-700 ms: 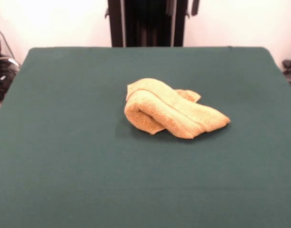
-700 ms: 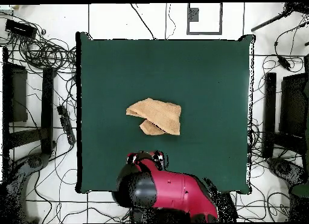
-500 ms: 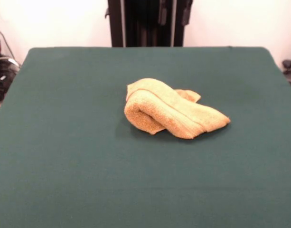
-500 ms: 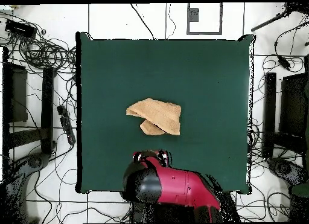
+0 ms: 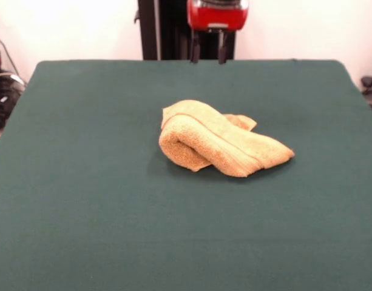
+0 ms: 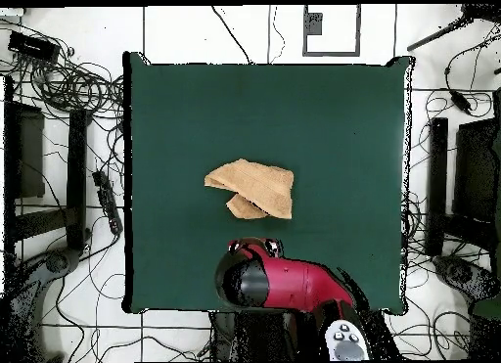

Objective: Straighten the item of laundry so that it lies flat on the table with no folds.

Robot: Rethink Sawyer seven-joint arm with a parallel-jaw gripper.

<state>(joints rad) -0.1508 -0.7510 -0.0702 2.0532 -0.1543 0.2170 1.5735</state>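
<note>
The orange-tan towel (image 5: 219, 142) lies crumpled and folded over itself near the middle of the green table (image 5: 82, 182). One rolled fold faces the front camera and a corner sticks out behind. In the overhead view the towel (image 6: 252, 188) is a folded, roughly triangular heap on the table (image 6: 323, 134). My gripper (image 5: 208, 57) hangs under the red arm head at the table's far edge, well behind the towel and not touching it. Its two fingers stand apart with nothing between them. In the overhead view the gripper (image 6: 254, 247) sits just below the towel.
Cables and black stands (image 6: 59, 95) lie on the floor to the left of the table in the overhead view, and more equipment (image 6: 460, 183) stands to the right. The robot's black pedestal (image 5: 173, 30) rises behind the table's far edge.
The arm has come down into the front view, so its red head and both fingers now show. In the overhead view it has shifted slightly right. The towel has not moved.
</note>
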